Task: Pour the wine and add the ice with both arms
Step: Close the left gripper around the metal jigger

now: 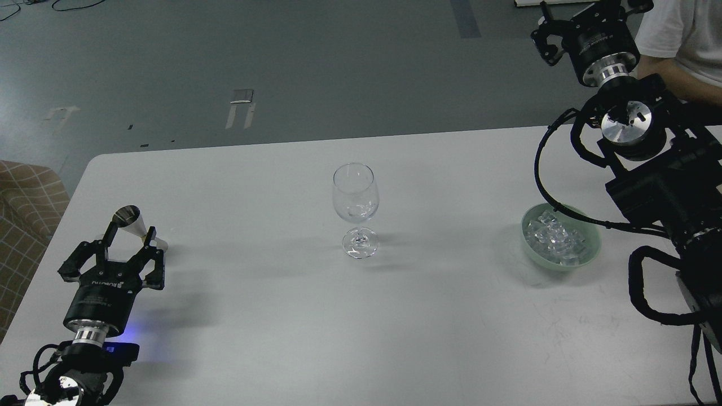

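A clear wine glass (355, 206) stands upright mid-table and looks empty; I can make out no wine in it. A silver jigger (131, 221) stands at the left, and any wine in it is hidden. My left gripper (132, 232) has a finger on each side of the jigger. Its jaws are narrowed but still look open, and I cannot tell whether they touch it. The ice (554, 235), a heap of clear cubes, fills a pale green bowl (591, 251) at the right. My right gripper (584, 14) is raised far behind the bowl, spread open and empty, with its tips cut off by the top edge.
The right arm's black cable (537, 175) loops down beside the bowl. A person in a white shirt (679, 34) sits at the far right corner. A plaid seat (25, 203) is beyond the table's left edge. The table's far edge (338, 144) borders grey floor.
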### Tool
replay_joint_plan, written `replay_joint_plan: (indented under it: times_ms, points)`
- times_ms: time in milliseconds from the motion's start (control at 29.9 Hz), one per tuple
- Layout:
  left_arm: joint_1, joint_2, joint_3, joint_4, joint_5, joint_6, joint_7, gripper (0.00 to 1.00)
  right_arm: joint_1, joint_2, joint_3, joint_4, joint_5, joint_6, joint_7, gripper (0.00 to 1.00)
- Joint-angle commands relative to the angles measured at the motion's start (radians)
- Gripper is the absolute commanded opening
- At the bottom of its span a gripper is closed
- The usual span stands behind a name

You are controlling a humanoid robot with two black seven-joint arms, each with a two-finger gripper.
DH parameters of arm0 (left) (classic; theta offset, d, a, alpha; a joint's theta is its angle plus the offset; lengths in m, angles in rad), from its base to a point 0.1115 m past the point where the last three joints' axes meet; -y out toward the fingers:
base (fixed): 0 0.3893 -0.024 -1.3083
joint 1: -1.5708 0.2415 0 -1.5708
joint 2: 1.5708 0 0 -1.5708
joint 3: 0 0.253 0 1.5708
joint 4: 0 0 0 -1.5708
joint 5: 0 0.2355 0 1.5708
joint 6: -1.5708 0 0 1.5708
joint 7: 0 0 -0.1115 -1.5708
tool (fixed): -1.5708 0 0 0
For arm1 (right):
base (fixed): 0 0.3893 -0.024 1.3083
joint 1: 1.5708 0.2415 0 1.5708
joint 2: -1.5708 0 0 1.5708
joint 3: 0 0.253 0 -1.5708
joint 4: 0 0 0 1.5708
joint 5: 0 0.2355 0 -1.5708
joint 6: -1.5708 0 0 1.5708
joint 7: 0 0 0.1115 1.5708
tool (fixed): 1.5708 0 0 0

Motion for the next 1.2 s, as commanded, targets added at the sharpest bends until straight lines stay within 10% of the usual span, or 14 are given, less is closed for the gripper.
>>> replay_joint_plan:
  times_ms: [0,602,1170]
  points:
    - [0.004,-0.009,0.001,0.006,-0.001,0.007,-0.009,0.67,0.0,-0.002,0.0,0.0,0.0,-0.002,0.0,1.0]
    - [-0.064,-0.031,0.004,0.034,-0.001,0.236,-0.009,0.66,-0.017,-0.002,0.001,0.0,0.0,-0.002,0.0,1.0]
    - [-0.16,-0.029,-0.002,0.138,-0.001,0.247,-0.009,0.6,-0.02,-0.002,0.001,0.001,0.0,-0.002,0.0,1.0]
